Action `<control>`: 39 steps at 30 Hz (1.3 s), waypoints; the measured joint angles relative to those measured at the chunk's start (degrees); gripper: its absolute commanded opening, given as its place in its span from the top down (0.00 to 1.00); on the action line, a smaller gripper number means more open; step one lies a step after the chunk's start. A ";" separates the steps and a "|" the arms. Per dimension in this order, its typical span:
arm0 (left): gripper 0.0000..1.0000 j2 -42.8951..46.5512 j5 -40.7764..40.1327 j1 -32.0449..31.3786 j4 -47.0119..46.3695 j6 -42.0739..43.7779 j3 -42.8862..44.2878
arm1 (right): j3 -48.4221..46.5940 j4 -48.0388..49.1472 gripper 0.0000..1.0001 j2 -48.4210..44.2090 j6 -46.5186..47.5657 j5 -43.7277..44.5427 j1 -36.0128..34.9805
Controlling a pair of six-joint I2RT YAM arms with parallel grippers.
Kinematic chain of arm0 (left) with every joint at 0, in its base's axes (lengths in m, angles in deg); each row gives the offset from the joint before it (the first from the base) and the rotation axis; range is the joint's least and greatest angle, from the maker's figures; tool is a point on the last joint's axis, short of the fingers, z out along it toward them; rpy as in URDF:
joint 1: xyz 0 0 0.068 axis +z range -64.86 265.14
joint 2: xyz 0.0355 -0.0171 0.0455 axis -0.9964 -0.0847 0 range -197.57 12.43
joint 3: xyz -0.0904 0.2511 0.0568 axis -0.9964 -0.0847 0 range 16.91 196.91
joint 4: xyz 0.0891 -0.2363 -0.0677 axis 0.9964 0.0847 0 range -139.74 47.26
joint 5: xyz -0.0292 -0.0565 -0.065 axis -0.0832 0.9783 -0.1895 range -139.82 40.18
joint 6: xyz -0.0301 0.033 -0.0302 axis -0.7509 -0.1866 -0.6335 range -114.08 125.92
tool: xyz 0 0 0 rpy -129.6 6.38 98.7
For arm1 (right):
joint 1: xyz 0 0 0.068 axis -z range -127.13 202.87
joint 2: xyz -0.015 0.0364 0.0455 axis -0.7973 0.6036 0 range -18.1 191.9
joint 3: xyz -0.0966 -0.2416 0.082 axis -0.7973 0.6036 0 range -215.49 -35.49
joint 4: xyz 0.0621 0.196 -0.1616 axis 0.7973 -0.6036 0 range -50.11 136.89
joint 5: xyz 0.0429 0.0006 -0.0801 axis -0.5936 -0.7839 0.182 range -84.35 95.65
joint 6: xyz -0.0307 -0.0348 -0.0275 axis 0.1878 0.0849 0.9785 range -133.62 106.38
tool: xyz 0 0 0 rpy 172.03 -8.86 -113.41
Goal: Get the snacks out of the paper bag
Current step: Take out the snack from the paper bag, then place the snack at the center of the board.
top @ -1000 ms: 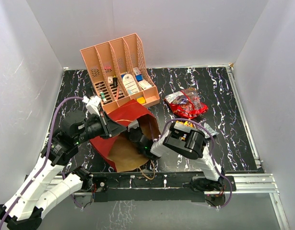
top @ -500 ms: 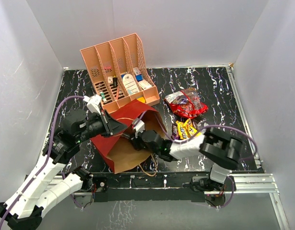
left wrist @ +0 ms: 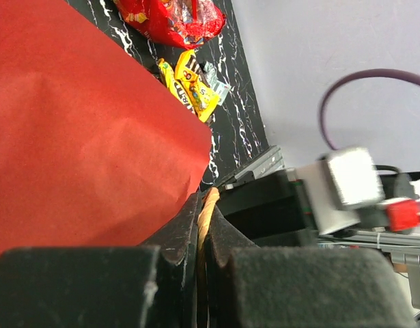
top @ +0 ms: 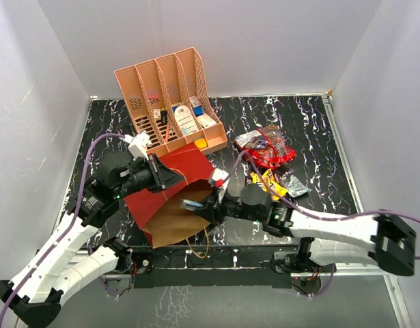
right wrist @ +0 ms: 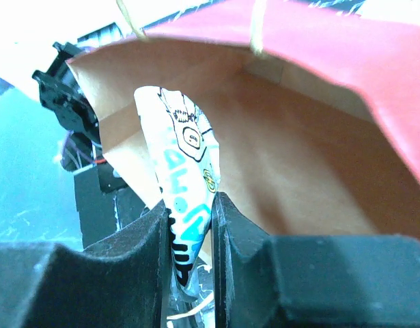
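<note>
Overhead, reading from the left: a strip of bare table (top: 104,133) runs between the left wall and the left arm. The left gripper (top: 170,176) sits at the upper edge of the bag (top: 186,164). In the left wrist view its jaws are fully closed on a tan cord (left wrist: 208,205), with the red paper pressed against the left finger.

The bag lies tilted on its side in the table's near-left part. Its red face is up and its brown mouth opens toward the near edge, which its lowest corner reaches. The organizer (top: 170,96) stands just behind it, so little room is left at the back.

The right gripper (top: 196,207) is at the mouth. In the right wrist view its jaws are narrowly parted and pinch a white-and-blue packet (right wrist: 186,164), which stands up between the fingers in front of the kraft lining.

Right of the bag, three snacks lie on the marble: a red pack (top: 268,152), yellow packs (top: 266,183) and a silver wrapper (top: 296,186). The red pack is farthest from the arms; the wrapper is just beside the yellow packs. Bare marble shows between these snacks and the right rail (top: 352,184).
</note>
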 measured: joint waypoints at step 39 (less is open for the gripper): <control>1.00 -1.73 -0.02 -0.02 0.39 0.22 0.15 | 4.33 -36.61 0.83 -11.28 -24.09 37.24 38.45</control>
